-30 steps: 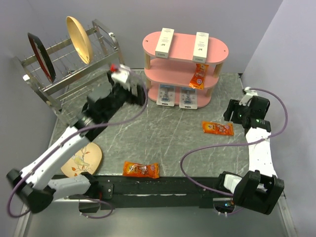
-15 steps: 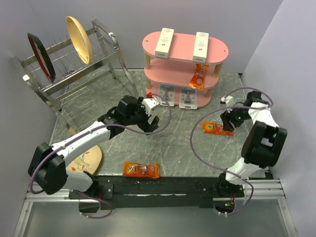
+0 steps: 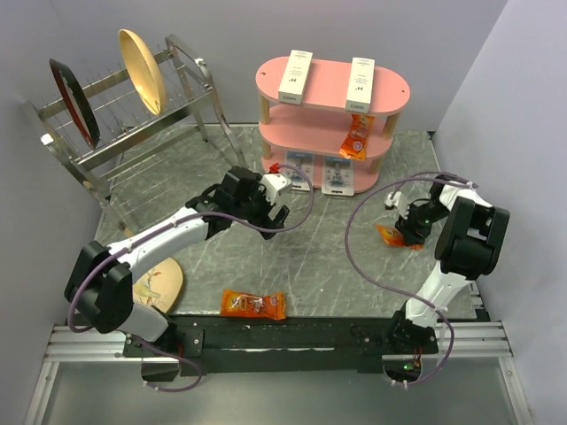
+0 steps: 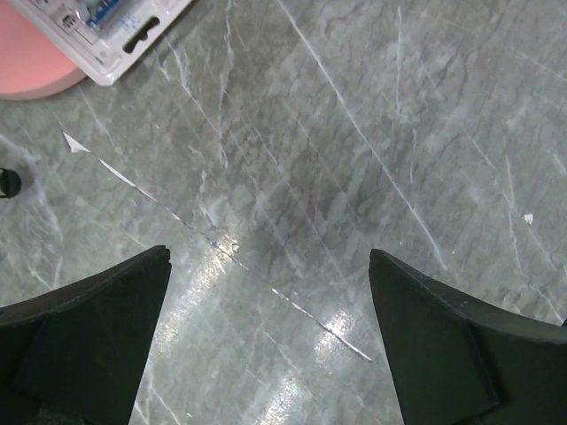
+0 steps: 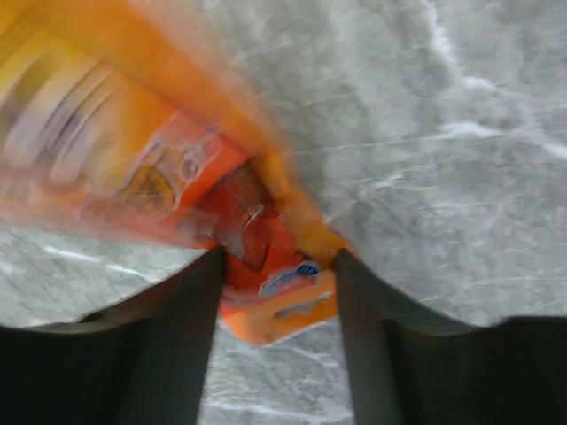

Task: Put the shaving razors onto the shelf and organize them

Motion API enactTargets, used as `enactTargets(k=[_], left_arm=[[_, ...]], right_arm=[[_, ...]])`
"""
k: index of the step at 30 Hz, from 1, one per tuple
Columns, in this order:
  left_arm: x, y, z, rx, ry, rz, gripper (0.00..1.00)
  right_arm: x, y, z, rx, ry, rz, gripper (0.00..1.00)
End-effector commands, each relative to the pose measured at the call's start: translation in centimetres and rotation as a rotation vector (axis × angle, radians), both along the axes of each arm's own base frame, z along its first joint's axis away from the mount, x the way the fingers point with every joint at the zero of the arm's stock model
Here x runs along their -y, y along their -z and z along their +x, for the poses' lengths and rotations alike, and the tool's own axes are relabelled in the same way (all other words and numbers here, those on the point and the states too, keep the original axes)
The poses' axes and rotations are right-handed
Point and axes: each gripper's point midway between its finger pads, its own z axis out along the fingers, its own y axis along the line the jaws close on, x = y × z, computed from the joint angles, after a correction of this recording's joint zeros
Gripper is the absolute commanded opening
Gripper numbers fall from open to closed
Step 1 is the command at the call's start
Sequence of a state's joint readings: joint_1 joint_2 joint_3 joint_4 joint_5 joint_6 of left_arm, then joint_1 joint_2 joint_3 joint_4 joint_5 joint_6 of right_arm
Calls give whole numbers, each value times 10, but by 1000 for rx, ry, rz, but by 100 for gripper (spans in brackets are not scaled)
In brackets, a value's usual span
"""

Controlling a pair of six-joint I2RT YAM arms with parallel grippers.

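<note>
Both shaving razors [image 3: 297, 168] are lying side by side on the bottom board of the pink shelf [image 3: 396, 88]. The left gripper [image 4: 268, 257] hangs over the bare marble table [image 3: 337, 261] just in front of them, jaws spread wide with nothing in them. The right gripper [image 5: 279, 266] is over on the right side, pinching the end of an orange snack packet [image 5: 159, 186] between its fingers.

The left arm [image 3: 165, 237] and the right arm [image 3: 433, 287] are both made of smooth white tubes with chunky black joints, a thin purple cable [image 3: 346, 241] looping off each, and dark pointy fingers [image 4: 84, 341].
</note>
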State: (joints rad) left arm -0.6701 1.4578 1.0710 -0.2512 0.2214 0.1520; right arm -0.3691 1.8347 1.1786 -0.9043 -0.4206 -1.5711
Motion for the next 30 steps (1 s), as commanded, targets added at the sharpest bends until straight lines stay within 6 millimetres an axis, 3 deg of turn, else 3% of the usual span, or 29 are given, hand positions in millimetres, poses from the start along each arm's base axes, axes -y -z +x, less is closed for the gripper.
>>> enactTargets(k=[1, 5, 7, 10, 12, 13, 15, 16, 17, 18, 19, 20, 21, 23, 26, 27, 28, 30], left_arm=[[8, -15, 5, 25, 15, -28, 100], [11, -24, 6, 43, 14, -50, 99], [13, -32, 7, 51, -3, -90, 99], [14, -38, 4, 39, -44, -168, 99], [20, -44, -2, -4, -78, -266, 99], [21, -37, -7, -35, -84, -290, 100], [27, -49, -12, -69, -109, -393, 99], [27, -43, -17, -94, -115, -407, 99], [28, -52, -19, -85, -116, -446, 100], [28, -52, -23, -109, -129, -465, 99], [25, -49, -26, -120, -142, -466, 100], [22, -55, -30, -115, -144, -480, 99], [19, -54, -33, -111, -147, -471, 99], [9, -58, -37, -84, -169, -462, 100], [2, -52, -42, -109, -210, -455, 99], [3, -49, -45, -151, -231, -475, 99], [6, -40, -50, -191, -227, -485, 99], [16, -33, -58, -293, -247, -536, 99]], right_arm=[[1, -2, -17, 6, -42, -37, 41], [-24, -32, -19, 28, 46, 76, 27], [-36, -59, -14, 60, 136, 123, 20], [-67, -102, -16, 80, 253, 255, 17], [-85, -124, -15, 69, 378, 350, 13], [-96, -136, -16, 89, 397, 368, 7], [-110, -150, -13, 87, 529, 417, 0], [-114, -152, -12, 84, 573, 423, 0], [-124, -152, -3, 119, 598, 428, 0], [-131, -161, -1, 103, 730, 464, 6], [-125, -158, 4, 134, 827, 421, 13], [-137, -157, 8, 135, 859, 446, 13], [-143, -158, 6, 87, 973, 476, 6], [-143, -143, -1, -2, 1220, 451, 3], [-171, -120, -22, -142, 1351, 440, 13], [-192, -122, -29, -141, 1319, 447, 33], [-199, -120, -31, -152, 1340, 459, 42], [-231, -115, -36, -287, 1355, 535, 59]])
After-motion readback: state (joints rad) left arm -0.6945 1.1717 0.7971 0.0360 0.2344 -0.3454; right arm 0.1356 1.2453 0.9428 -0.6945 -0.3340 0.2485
